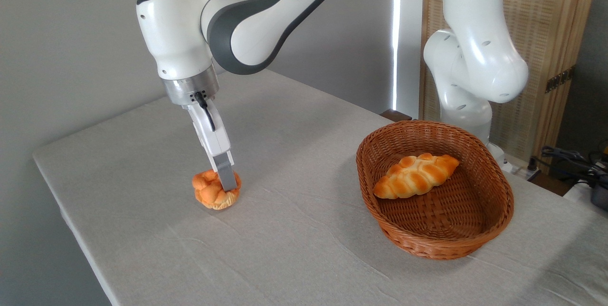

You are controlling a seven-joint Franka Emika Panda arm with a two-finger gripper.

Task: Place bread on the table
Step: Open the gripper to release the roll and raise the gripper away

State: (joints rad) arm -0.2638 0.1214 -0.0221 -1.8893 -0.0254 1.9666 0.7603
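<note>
Bread point(214, 191) down on the table point(294, 230)
Gripper point(226, 183) looks barely open against it, though only one finger shows clearly. Braided loaf point(415, 175) sits in the basket point(494, 211), well apart.

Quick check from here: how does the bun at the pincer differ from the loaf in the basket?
The bun is small, round and knotted; the loaf is longer, braided and pointed at both ends. The bun sits on the grey table at the left; the loaf lies in the wicker basket at the right. The pincer is at the bun, one finger across its front; nothing touches the loaf. Both have a glossy golden-orange crust.
</note>
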